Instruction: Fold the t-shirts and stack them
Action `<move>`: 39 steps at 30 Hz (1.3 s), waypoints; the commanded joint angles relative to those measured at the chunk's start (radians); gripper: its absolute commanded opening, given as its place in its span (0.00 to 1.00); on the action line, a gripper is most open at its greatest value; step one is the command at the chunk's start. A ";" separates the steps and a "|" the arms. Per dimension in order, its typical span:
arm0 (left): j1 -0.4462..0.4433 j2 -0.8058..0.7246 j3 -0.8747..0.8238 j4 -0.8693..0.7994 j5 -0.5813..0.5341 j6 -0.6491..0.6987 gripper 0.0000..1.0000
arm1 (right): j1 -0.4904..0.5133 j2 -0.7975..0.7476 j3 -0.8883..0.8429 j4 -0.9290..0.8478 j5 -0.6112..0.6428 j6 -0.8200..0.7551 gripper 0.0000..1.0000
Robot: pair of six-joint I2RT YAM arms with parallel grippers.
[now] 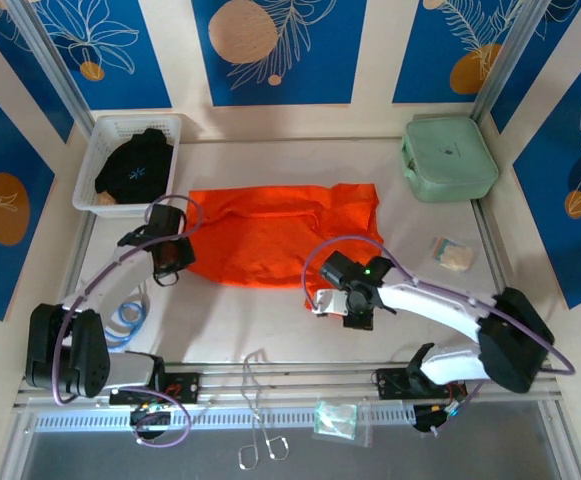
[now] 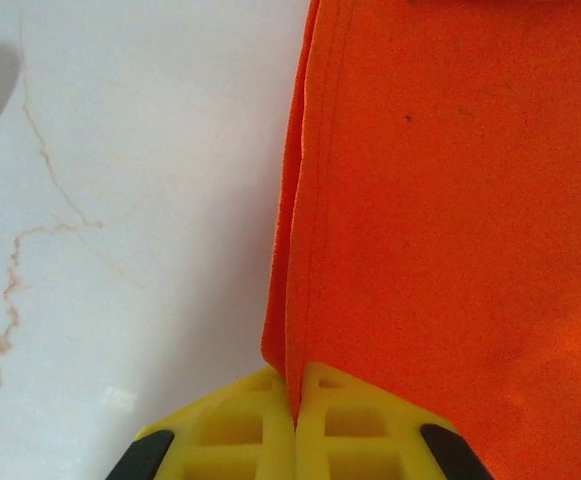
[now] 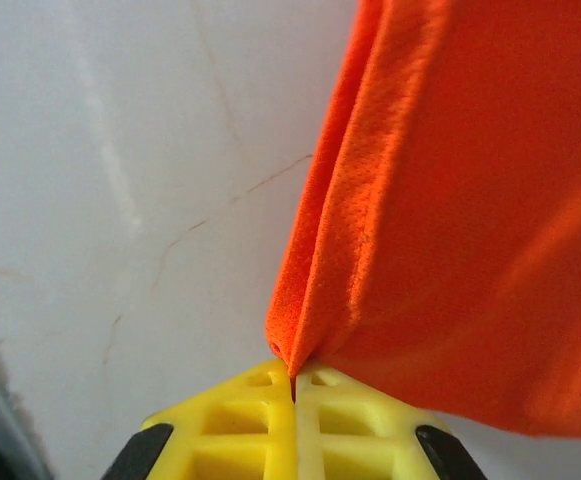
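**Both grippers clamped on the orange shirt**

Left gripper (image 2: 295, 392): jaws pressed together on a doubled hem at the left edge of the orange t-shirt (image 1: 280, 232). Right gripper (image 3: 292, 372): also closed, pinching a bunched fold at the shirt's near edge. The shirt lies wrinkled across the middle of the table (image 1: 270, 325), long side left-right. Far left: black garment (image 1: 135, 168), pale-blue star mark up, heaped in a white basket (image 1: 135, 121). Far right: mint-green case (image 1: 448, 158), well apart from the shirt.
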 commanded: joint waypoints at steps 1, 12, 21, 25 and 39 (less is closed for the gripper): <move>0.006 -0.046 -0.026 -0.086 0.000 0.012 0.00 | 0.030 -0.087 -0.001 -0.149 0.007 0.003 0.00; -0.010 -0.191 -0.060 -0.244 -0.003 -0.018 0.00 | 0.048 -0.250 0.043 -0.264 0.038 -0.013 0.00; -0.010 -0.090 0.032 -0.247 -0.026 -0.004 0.00 | -0.164 -0.128 0.114 0.001 0.204 -0.083 0.00; -0.009 -0.005 0.091 -0.222 -0.032 0.009 0.00 | -0.224 -0.053 0.178 0.067 0.218 -0.126 0.00; -0.010 0.251 0.239 -0.172 -0.074 0.049 0.00 | -0.378 0.162 0.281 0.252 0.166 -0.252 0.00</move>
